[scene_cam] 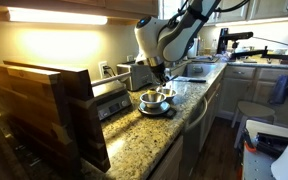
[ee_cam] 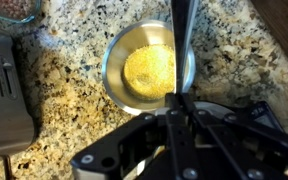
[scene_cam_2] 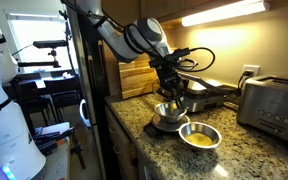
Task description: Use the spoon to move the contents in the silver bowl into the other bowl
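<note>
The silver bowl [ee_cam: 144,68] is a shiny steel bowl holding yellow grains. It sits on the speckled granite counter, and in an exterior view [scene_cam_2: 199,135] it stands beside the other bowl [scene_cam_2: 170,116]. My gripper [ee_cam: 179,105] is shut on the spoon [ee_cam: 184,40], whose handle runs from the jaws out over the right side of the silver bowl. The spoon's tip is cut off at the frame edge. In both exterior views the gripper [scene_cam_2: 171,90] [scene_cam: 161,78] hangs just above the two bowls, over the other bowl.
A toaster [scene_cam_2: 269,105] stands on the counter close to the bowls and also shows in the wrist view [ee_cam: 4,95]. A wooden rack [scene_cam: 44,105] stands at the near end of the counter. A dish with brownish contents [ee_cam: 14,8] lies beyond the toaster.
</note>
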Robot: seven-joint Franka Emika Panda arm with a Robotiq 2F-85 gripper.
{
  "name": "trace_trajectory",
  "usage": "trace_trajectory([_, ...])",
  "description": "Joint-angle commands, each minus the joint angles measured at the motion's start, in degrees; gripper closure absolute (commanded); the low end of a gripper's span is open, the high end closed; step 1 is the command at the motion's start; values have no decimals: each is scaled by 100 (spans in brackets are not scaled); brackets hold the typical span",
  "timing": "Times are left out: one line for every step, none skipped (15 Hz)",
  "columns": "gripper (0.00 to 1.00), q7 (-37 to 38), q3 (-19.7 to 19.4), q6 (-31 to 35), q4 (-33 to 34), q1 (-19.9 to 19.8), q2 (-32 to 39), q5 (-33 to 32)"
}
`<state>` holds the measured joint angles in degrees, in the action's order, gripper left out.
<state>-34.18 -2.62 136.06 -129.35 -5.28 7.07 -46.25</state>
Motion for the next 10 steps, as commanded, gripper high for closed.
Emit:
trace_trajectory([93, 384, -44, 71, -24, 59, -5, -251])
trace_trajectory([93, 499, -51, 59, -19, 69, 4, -350])
trace_trajectory([93, 674, -63, 47, -9, 80, 20, -512])
trace_trajectory([93, 778, -59, 32, -4, 76, 34, -588])
trace_trajectory([93, 882, -54, 22, -3, 74, 49, -659])
trace_trajectory([93, 973, -50, 14, -5, 74, 64, -721])
trace_trajectory([93, 1050, -47, 9, -7, 75, 80, -766])
trace_trajectory([93, 1111, -45, 5, -9, 74, 92, -793])
trace_trajectory([93, 1185, -45, -3, -7, 77, 103, -842])
trace_trajectory([93, 1244, -42, -4, -9, 79, 106, -880])
